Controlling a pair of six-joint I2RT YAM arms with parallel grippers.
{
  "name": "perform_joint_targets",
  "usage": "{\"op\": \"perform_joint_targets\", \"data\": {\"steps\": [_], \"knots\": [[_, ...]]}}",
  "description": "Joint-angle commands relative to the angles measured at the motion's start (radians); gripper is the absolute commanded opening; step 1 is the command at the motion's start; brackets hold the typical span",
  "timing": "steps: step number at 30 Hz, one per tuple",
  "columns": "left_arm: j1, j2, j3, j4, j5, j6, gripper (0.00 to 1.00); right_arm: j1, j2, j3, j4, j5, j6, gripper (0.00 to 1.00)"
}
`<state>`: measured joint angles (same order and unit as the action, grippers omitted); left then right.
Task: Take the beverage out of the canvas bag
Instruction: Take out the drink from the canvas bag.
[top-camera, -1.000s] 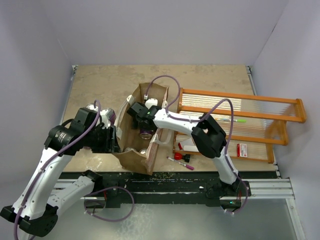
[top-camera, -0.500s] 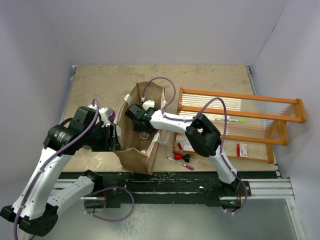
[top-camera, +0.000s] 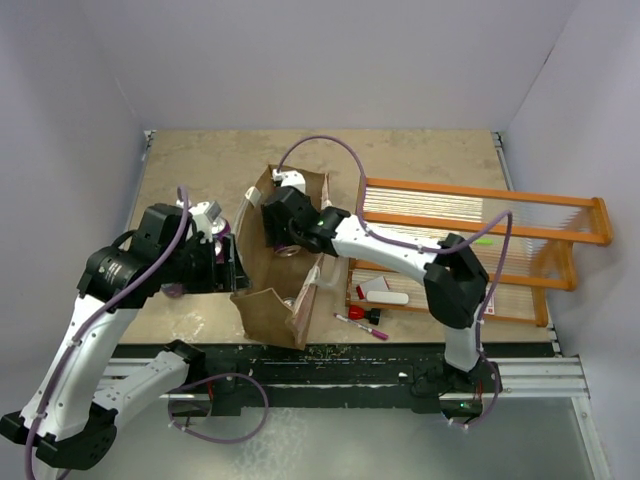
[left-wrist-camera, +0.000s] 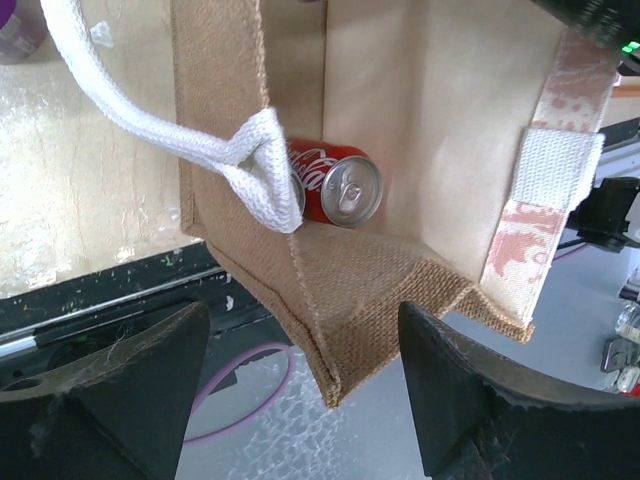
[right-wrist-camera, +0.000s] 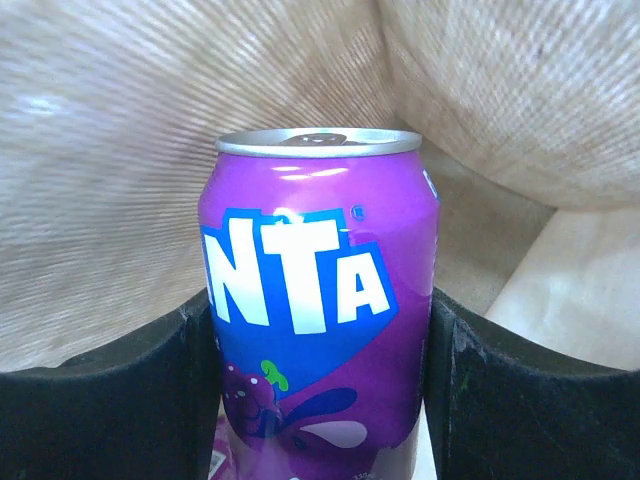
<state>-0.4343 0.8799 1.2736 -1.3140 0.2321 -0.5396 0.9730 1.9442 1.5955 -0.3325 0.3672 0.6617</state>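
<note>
The table (top-camera: 180, 170) carries an orange rack (top-camera: 480, 190) on the right and the bag (top-camera: 265, 310) in the middle, lying with its mouth open towards the camera above.

The right arm reaches into the bag from the rack side. The right claw (right-wrist-camera: 320, 310) is closed on a purple Fanta can (right-wrist-camera: 320, 230), a finger pressed against each side, with bag cloth all round it. So the can is gripped but not yet out.

The left claw (left-wrist-camera: 300, 330) hovers just beside the bag's near left wall, jaws wide apart and holding nothing. Its camera looks into the bag, where a red Coke can (left-wrist-camera: 335, 190) stands upright near a white handle (left-wrist-camera: 200, 140).

A purple thing (left-wrist-camera: 15, 25), perhaps another can, sits on the table outside the bag's left wall.

By my reckoning the task is mid-way: the grip is made, the lift clear of the bag is left, and the Coke can waits after that.
</note>
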Motion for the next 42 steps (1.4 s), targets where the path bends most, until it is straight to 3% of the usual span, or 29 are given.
{"op": "perform_joint_targets", "data": {"steps": [1,15,19,23,33,42], "knots": [[-0.003,-0.011,0.055,0.053,0.005,-0.040,0.79,-0.005,-0.123,-0.025,0.154,-0.040,-0.136,0.00],[-0.003,-0.023,0.164,0.096,-0.032,-0.142,0.90,-0.008,-0.406,-0.242,0.467,-0.240,-0.418,0.00],[-0.003,0.037,0.259,0.116,-0.030,-0.168,1.00,-0.008,-0.487,-0.303,0.562,-0.339,-0.521,0.00],[-0.003,0.093,0.369,0.158,-0.031,-0.199,0.99,-0.008,-0.559,-0.335,0.614,-0.428,-0.643,0.00],[-0.003,0.224,0.475,0.244,0.079,-0.212,0.99,-0.010,-0.640,-0.306,0.588,-0.598,-0.784,0.00],[-0.003,0.297,0.413,0.274,0.319,-0.122,1.00,-0.010,-0.638,-0.280,0.586,-0.666,-0.775,0.00]]}}
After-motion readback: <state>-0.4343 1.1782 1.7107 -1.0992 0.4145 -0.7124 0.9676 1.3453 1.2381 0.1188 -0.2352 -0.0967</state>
